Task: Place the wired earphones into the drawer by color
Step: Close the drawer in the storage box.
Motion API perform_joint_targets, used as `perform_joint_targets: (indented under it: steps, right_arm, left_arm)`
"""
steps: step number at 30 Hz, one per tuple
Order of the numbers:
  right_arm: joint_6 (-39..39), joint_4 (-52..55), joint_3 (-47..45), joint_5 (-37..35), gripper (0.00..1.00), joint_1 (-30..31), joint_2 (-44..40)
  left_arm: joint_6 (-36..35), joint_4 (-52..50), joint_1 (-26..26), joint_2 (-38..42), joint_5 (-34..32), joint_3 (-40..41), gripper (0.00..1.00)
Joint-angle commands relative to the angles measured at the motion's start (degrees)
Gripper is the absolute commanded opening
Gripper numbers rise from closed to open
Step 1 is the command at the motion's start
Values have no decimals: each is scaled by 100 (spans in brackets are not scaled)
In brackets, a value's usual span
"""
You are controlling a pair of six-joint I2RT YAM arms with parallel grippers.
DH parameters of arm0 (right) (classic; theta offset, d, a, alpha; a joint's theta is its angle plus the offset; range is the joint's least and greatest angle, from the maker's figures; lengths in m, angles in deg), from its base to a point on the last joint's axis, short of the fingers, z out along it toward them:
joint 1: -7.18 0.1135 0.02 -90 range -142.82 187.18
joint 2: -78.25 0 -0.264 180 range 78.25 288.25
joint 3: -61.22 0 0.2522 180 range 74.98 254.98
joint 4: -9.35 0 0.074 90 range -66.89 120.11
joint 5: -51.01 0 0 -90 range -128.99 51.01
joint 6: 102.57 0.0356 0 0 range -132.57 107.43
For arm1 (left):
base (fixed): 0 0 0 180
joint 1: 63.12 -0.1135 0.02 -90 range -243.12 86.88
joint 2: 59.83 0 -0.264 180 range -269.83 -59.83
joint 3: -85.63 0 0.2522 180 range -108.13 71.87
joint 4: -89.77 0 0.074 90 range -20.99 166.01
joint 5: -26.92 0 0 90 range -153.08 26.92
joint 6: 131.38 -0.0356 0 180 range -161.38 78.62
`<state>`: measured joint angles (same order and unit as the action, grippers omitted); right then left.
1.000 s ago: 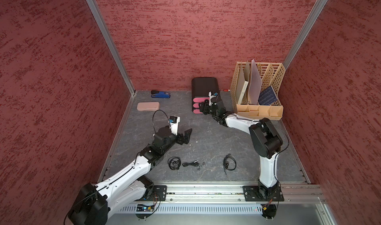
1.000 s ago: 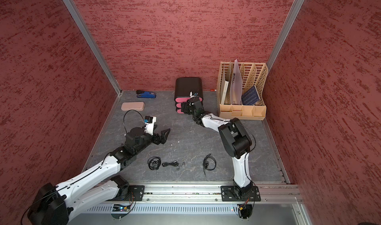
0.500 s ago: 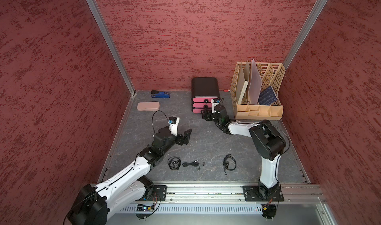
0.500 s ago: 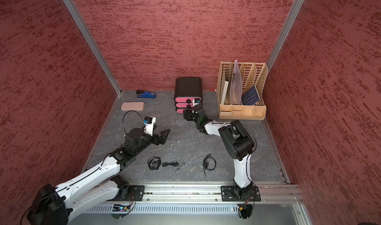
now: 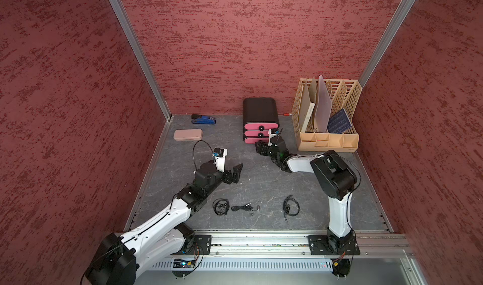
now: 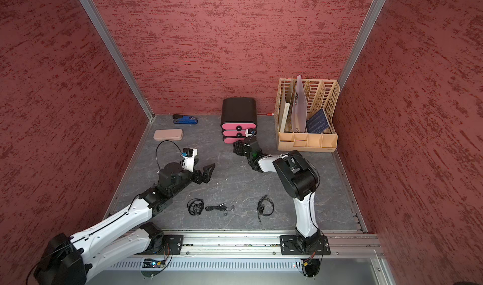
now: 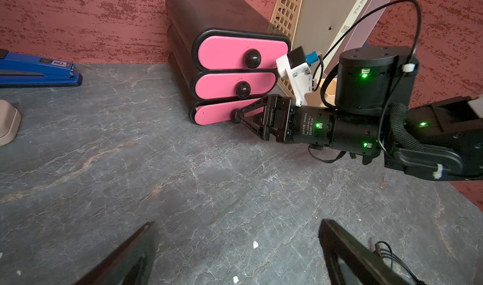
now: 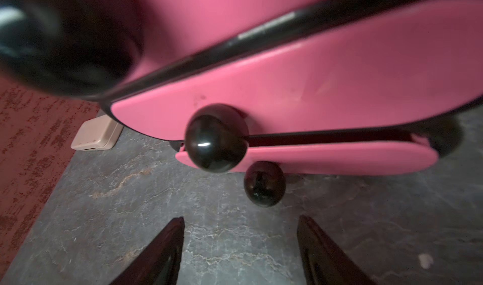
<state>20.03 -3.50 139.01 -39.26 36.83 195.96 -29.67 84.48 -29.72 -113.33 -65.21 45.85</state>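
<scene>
three black wired earphones point(image 5: 220, 207) lie up front on the grey table point(image 5: 261, 181), well apart from the pink-fronted black drawer unit point(image 5: 259, 110). my right pincer point(image 8: 240, 217) gapes empty before its glossy bottom knob point(image 8: 264, 184); closing off-centre, i'd slip off. my left pincer point(image 7: 236, 222) hangs released.

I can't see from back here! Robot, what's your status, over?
Left gripper open, hovering. Right gripper open, facing bottom drawer knob. Three black earphones loose on table. Nothing blocking.

stapler point(image 7: 39, 70): "50" | file folder point(image 7: 358, 4): "RESSURE FILE" | right arm motor point(image 7: 308, 127): "DAMIAO"
</scene>
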Motion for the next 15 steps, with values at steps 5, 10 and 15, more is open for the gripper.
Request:
perform_joint_targets:
  steps: [5,10,15]
  right_arm:
    - [370,30,335,-341,69,-43,238]
    - [853,-310,280,-341,65,-45,405]
    - [1270,-805,207,-388,61,-39,598]
  left_arm:
    - [-54,172,-32,92,-82,80,100]
    - [-45,195,-27,78,-71,93,100]
    - [-45,191,-27,87,-60,89,100]
